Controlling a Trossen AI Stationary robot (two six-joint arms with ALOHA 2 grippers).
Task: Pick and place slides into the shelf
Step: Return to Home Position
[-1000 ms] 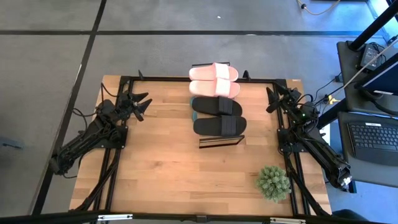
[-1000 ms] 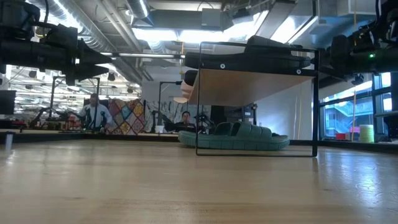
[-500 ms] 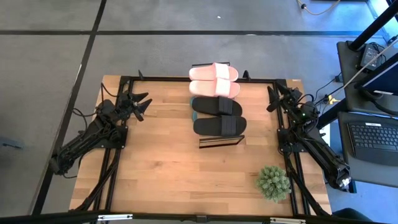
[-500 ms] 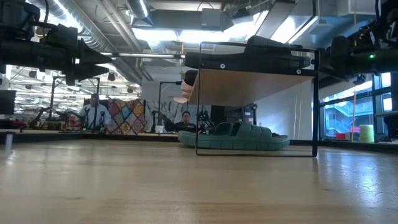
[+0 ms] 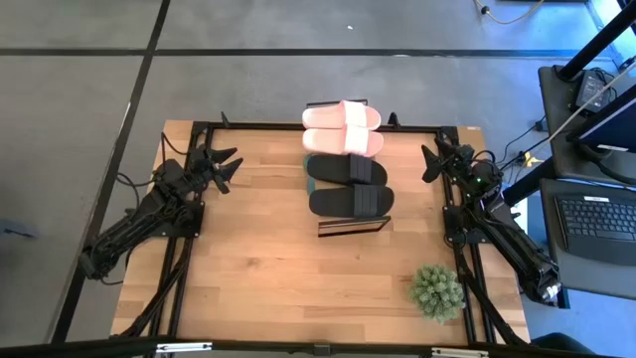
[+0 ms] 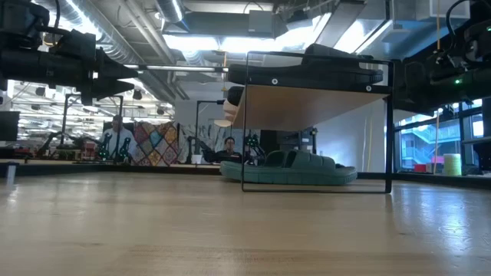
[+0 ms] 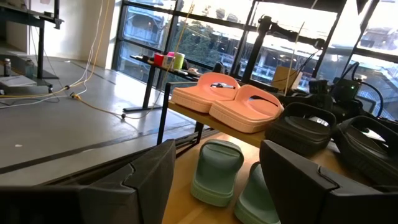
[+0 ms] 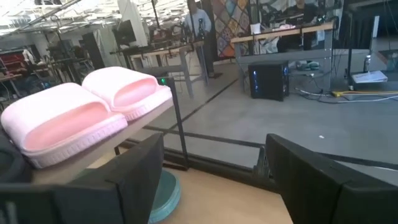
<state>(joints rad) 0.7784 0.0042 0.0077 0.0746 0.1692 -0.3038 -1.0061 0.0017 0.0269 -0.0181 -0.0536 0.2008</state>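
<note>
- The left end effector [image 5: 230, 167] and the right end effector [image 5: 428, 163] both gape wide and empty at opposite bench [image 5: 258, 268] edges.
- The narrow wood-topped, black-framed shelf [image 5: 351, 227] lies between them, nearer the right one.
- It carries pale pink foam slides [image 5: 343, 127] and black foam slides [image 5: 348, 186], with dark green foam slides [image 6: 295, 167] beneath; their long axes point toward each end effector.

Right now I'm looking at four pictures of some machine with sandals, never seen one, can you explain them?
It is a robot with two arms at a wooden table. One picture looks straight down, one looks level across the tabletop, and two come from cameras on the wrists. A shelf stands between the arms, with pink slides and black slides on top and green slides on the table beneath it. A small plant sits near the right arm. The left tool and right tool are open at the table's sides, holding nothing.
</note>
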